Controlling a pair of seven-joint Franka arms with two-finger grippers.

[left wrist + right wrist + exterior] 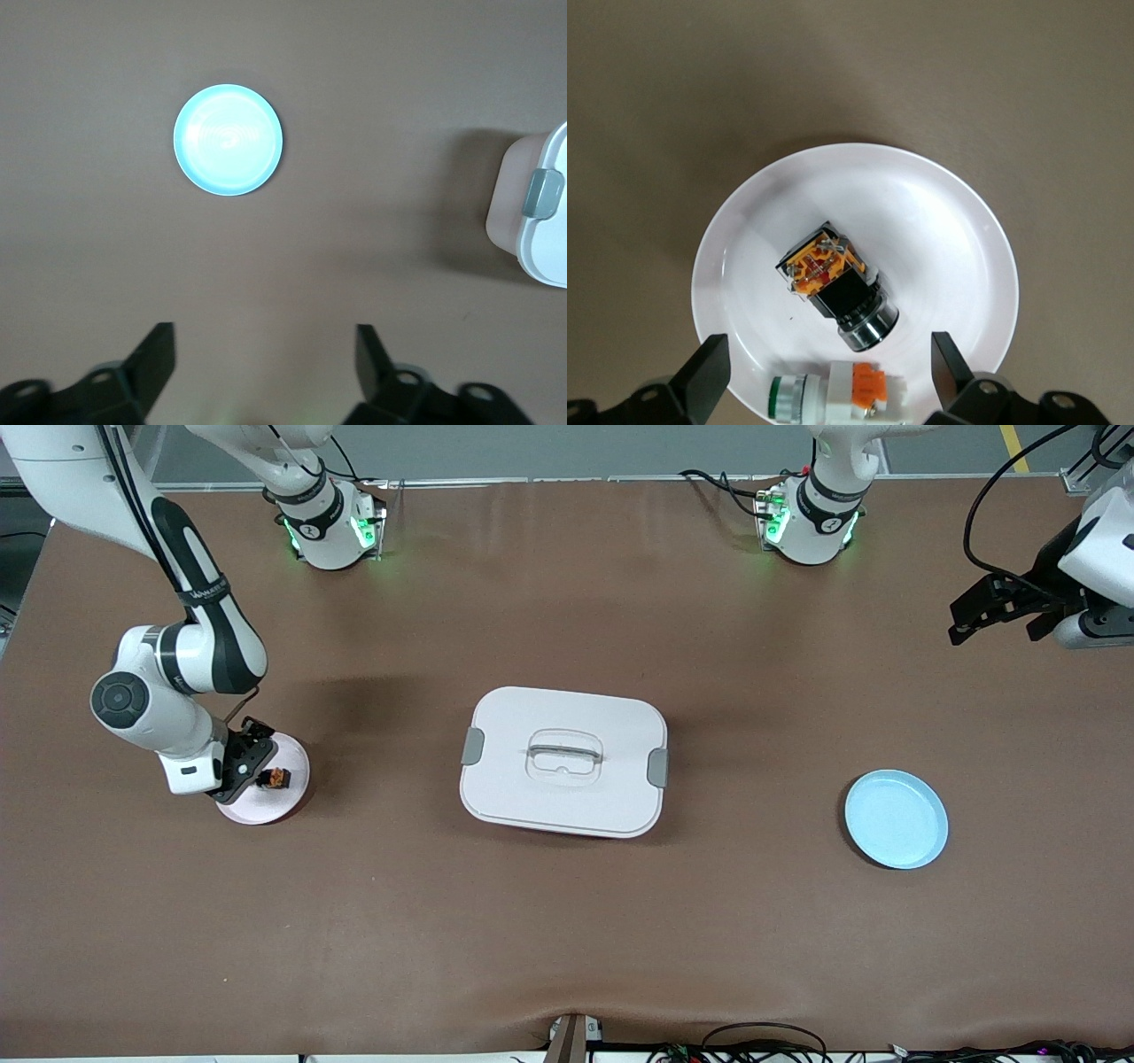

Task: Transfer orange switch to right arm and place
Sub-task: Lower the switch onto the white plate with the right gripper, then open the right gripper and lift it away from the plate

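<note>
Two arms: we see both, each with its gripper up off the table.
Right gripper [257, 766]: lower left of the front view, over the pink plate [288, 802]; jaws spread apart, gripping nothing.
Switch [837, 285]: lying on its side in the plate [948, 230], black body with orange core and a silver end ring; in the right wrist view it sits between the spread fingers [707, 372], touched by neither.
Second part [833, 394]: white block with an orange patch and a green end, also in the plate, just beside the switch, near the rim.
Left gripper [997, 607]: upper right of the front view, over bare table toward the left arm's end; jaws apart, we see nothing held.
Blue plate [897, 819]: lower right of the front view, nothing on it; upper left of centre in the left wrist view [229, 139].
Box [563, 760]: white lidded box with grey clips, centre of the front view, between the two plates.
</note>
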